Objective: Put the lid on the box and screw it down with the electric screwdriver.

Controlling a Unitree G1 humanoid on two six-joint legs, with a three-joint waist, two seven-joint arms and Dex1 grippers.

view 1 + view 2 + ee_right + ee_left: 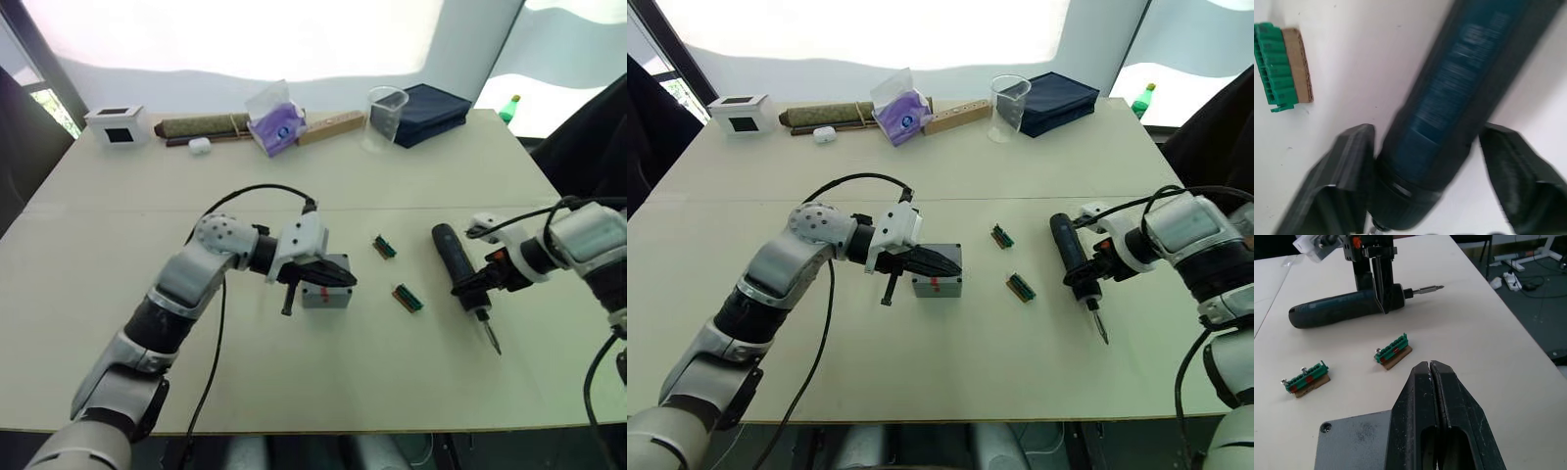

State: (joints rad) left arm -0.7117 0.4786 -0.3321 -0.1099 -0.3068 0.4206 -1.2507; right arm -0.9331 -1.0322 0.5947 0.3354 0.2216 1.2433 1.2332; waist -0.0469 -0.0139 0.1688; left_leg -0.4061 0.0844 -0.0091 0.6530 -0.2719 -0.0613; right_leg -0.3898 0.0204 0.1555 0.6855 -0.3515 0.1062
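Observation:
The small grey box point(326, 296) with a red mark on its front stands at mid-table. The grey lid point(1354, 440) lies flat on top of it, a screw hole showing at one corner. My left gripper point(338, 279) is shut, its black fingers point(1449, 416) pressed together and held above the lid. To the right, the black electric screwdriver point(454, 257) lies on the table with its metal bit point(490, 338) pointing toward the front edge. My right gripper point(1080, 279) is open and straddles the screwdriver's bit end, one finger on each side of the barrel point(1459, 88).
Two green terminal strips point(384, 247) point(408, 298) lie between the box and the screwdriver. Along the back edge stand a white box with a black window point(118, 125), a purple bag point(277, 122), a wooden block point(328, 127), a clear beaker point(384, 117) and a dark blue case point(431, 110).

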